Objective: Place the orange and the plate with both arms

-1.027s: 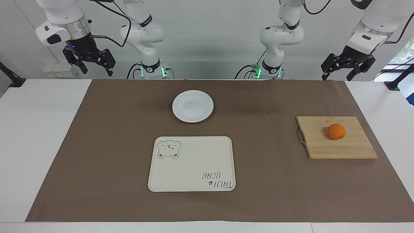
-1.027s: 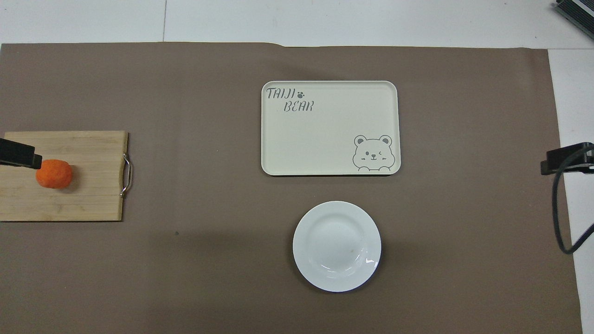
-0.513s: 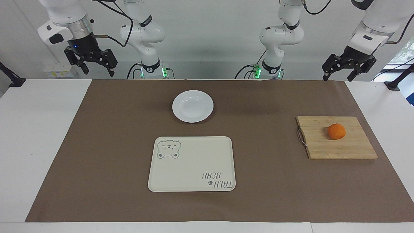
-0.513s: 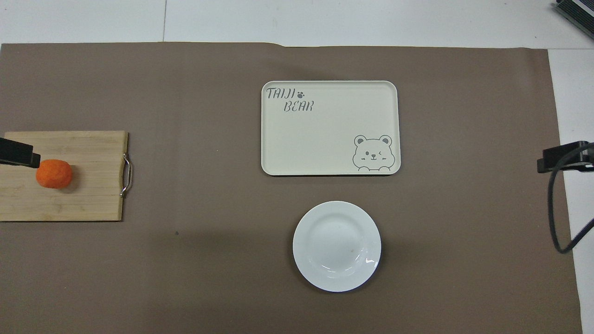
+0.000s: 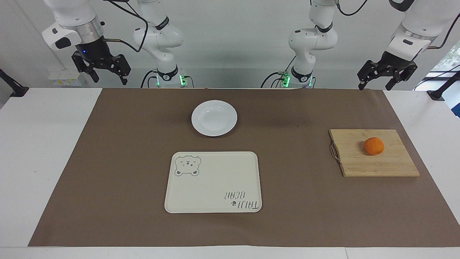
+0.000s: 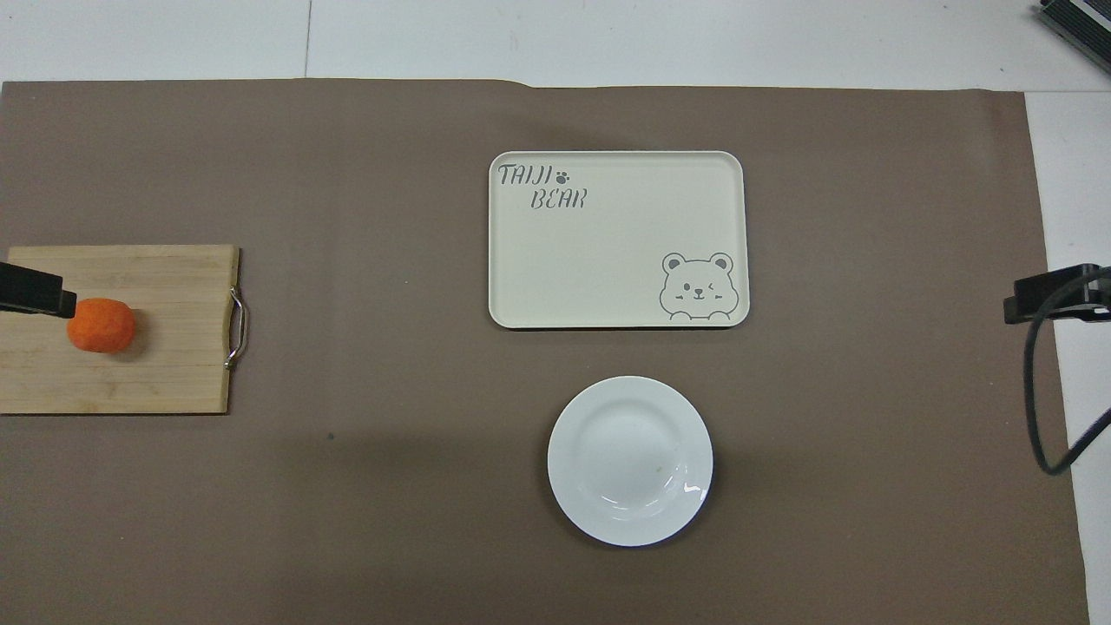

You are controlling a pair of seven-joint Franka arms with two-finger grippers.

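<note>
The cream tray (image 6: 616,240) reads "TAIJI BEAR" at its 10 o'clock corner in the overhead view, with a winking bear drawn at 4 o'clock. It lies on brown paper (image 6: 364,486) covering a white surface (image 5: 43,144); the wall is white. The plate (image 5: 214,118) sits nearer the robots than the tray. The orange (image 5: 373,146) rests on a wooden board (image 5: 373,162) toward the left arm's end. The left claw (image 5: 387,75) and right claw (image 5: 101,69) hang raised, fingers spread, holding nothing.
</note>
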